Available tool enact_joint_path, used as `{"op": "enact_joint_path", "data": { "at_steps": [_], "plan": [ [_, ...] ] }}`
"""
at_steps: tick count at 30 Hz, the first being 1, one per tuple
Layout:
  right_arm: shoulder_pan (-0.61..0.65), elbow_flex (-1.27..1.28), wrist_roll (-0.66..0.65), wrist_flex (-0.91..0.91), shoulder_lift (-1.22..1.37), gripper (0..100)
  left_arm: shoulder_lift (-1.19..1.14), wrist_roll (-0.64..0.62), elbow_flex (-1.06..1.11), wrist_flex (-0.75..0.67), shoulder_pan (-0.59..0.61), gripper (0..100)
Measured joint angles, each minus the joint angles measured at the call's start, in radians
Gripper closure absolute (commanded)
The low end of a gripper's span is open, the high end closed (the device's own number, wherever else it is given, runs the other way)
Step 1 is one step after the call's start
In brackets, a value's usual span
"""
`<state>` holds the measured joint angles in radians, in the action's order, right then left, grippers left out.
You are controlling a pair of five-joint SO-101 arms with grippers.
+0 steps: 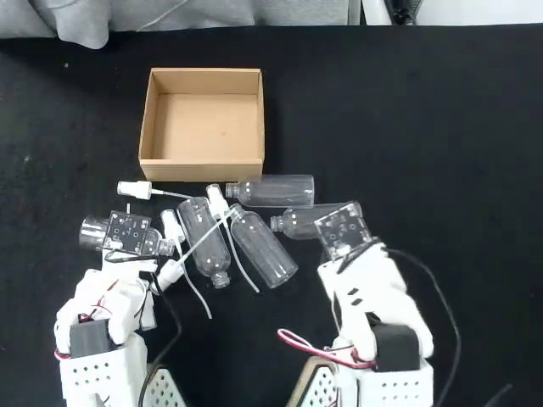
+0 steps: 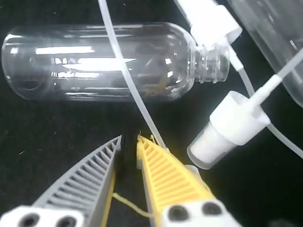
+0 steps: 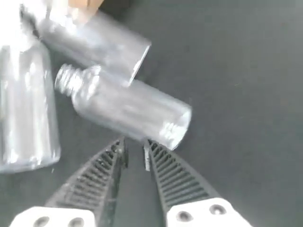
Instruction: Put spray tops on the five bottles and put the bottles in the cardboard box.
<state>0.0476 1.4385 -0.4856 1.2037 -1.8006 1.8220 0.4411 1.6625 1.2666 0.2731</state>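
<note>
Black table [image 1: 441,127] holds cardboard box [image 1: 202,170] and bottles [image 1: 271,190], grey fabric [image 1: 170,13] behind.

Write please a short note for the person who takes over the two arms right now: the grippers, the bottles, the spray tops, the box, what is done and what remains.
Left gripper: slightly open, empty, low over the table beside a lying bottle and a loose spray top.
Right gripper: slightly open, empty, next to another lying bottle.
Cardboard box: nothing in it.
All five bottles lie without tops beside the box, with loose spray tops among them.
Done: nothing yet.
Left: fit every top, then put all five bottles in the box.
</note>
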Motion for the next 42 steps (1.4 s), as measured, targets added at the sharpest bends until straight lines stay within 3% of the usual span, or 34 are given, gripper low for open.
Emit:
{"op": "enact_joint_path", "data": {
  "at_steps": [15,22,28,31,37,42],
  "plan": [
    [-0.008,-0.296,-0.006,0.041,0.02,84.9,0.0,0.0,0.0,-0.008,0.0,94],
    [-0.008,-0.474,-0.005,0.051,0.292,82.7,0.0,0.0,0.0,-0.008,0.0,94],
    [-0.008,-0.638,-0.006,0.133,0.522,82.5,0.0,-0.002,0.0,-0.008,0.0,77],
    [-0.008,-0.709,-0.006,0.175,0.644,82.5,-0.002,0.0,0.002,-0.008,0.028,74],
    [-0.006,-0.813,0.035,0.203,0.865,82.5,0.0,-0.038,0.002,-0.008,0.11,73],
    [0.118,-0.882,0.109,0.242,0.973,82.5,0.0,-0.046,0.002,-0.008,0.112,73]
  ]
}}
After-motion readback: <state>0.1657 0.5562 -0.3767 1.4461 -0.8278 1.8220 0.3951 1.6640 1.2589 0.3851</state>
